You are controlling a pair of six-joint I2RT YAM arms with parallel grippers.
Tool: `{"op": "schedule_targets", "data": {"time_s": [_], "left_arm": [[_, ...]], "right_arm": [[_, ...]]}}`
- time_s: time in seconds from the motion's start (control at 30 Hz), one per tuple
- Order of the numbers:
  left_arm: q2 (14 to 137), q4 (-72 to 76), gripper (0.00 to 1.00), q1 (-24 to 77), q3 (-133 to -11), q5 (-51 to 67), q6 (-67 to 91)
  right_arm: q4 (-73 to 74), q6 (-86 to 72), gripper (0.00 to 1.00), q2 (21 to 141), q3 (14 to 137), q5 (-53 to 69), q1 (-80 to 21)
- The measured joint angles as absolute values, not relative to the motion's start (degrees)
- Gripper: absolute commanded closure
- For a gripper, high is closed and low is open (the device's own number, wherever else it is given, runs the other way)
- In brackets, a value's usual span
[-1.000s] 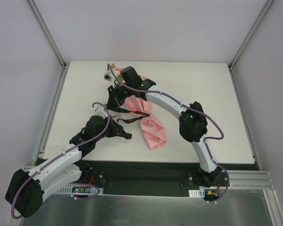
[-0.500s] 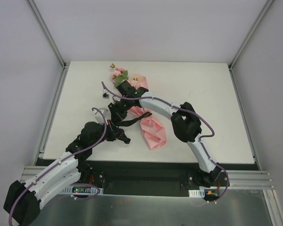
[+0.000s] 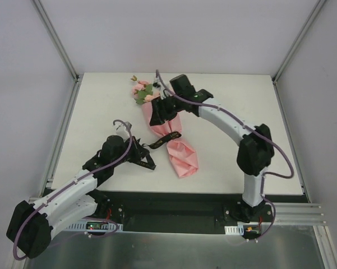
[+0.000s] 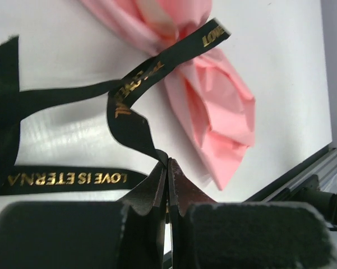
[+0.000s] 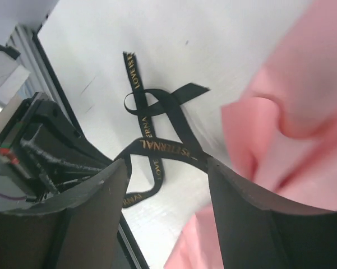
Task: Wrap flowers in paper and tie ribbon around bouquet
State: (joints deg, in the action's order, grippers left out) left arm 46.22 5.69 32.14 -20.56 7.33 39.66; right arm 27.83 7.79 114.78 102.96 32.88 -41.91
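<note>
**A:** Where is the bouquet seen?

**B:** It is laid slantwise near the middle of the white table. The narrow end of the pink paper is pointed twd the arm bases. The flowers, pale pink w/ green leaves, are shown at the far end.

**A:** And the ribbon?

**B:** A black strap w/ gold lettering is drawn across the paper's pinched waist. Its loose lengths are looped on the table to the left of the bouquet. Whether it is knotted cannot be told.

**A:** How are the grippers shown?

**B:** The L gripper is pressed tight on one ribbon strand, low and just left of the bouquet's narrow end. The R gripper is held over the bouquet's upper part, near the flowers. Its jaws are spread wide w/ nothing gripped btwn them. Ribbon & paper are seen thru the gap, on the table below.
</note>
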Motion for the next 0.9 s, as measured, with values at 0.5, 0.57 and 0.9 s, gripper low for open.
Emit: {"op": "schedule_targets", "data": {"time_s": [0.5,0.57,0.9], "left_arm": [[78.61,-11.09,1.0,21.43,-55.33,23.79,33.47],[81.47,-14.17,1.0,20.75,-58.08,25.85,31.48],[84.75,-25.28,1.0,15.79,-60.4,32.36,24.82]], "right_arm": [[8.25,14.09,0.43,83.85,58.17,20.82,-58.59],[7.33,16.25,0.44,87.79,59.57,18.59,-62.24],[2.0,23.62,0.43,108.92,76.71,11.86,-65.25]]}}
